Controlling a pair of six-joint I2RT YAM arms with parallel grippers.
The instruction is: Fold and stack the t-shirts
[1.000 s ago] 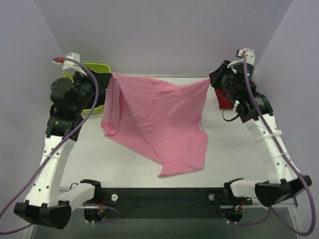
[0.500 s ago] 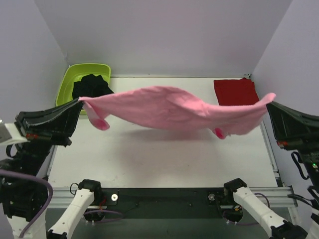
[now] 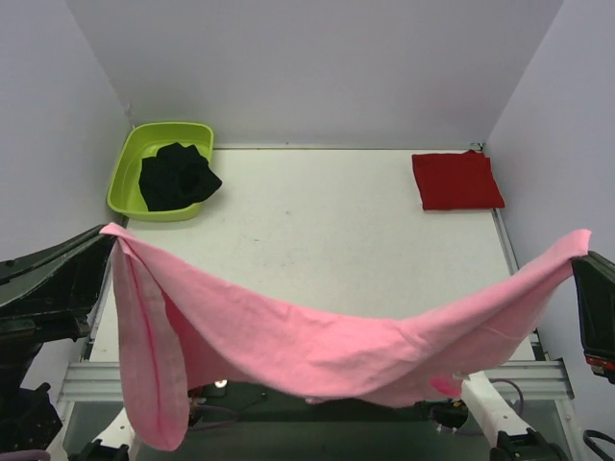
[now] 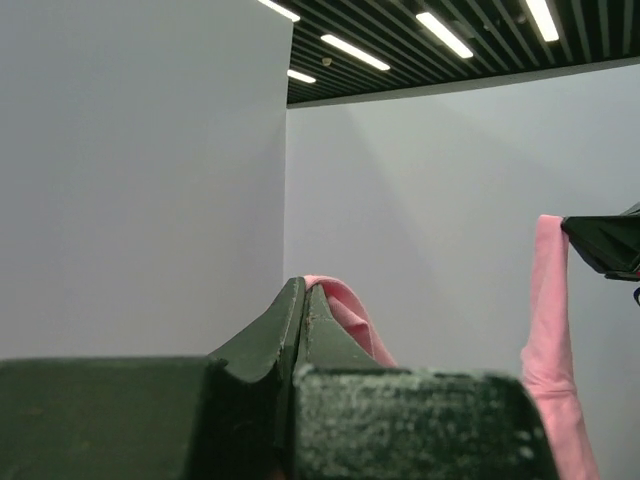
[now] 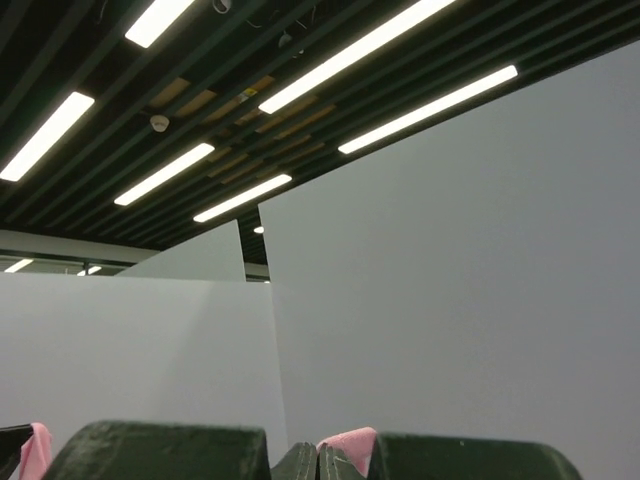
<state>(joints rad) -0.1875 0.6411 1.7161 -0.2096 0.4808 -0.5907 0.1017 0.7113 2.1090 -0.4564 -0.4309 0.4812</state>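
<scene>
**A:** Top external view first. What takes up the most room?

**B:** The white table (image 3: 336,230). Next is the light pink t-shirt (image 3: 317,341). It is strung up in the air above the table's near edge, clear of the surface. It sags in the middle, and a long fold hangs down past the table's near left corner.

**A:** And the other things?

**B:** A lime green tub (image 3: 125,178) sits at the table's far left corner with a crumpled black cloth (image 3: 175,176) inside it. The deep red t-shirt (image 3: 456,180) lies folded flat at the table's far right corner, well apart from the pink one.

**A:** What holds the pink one up?

**B:** One corner goes to each arm. The left fingers (image 3: 91,248) are off the table's left side and the right fingers (image 3: 591,280) off its right side, both raised above it.

**A:** How do they stand?

**B:** Both pairs are pinched together on cloth. In the left wrist view the left fingers (image 4: 296,305) meet with pink fabric bunched at their tips. In the right wrist view the right fingers (image 5: 305,462) are pressed together with a bit of pink beside the seam.
</scene>
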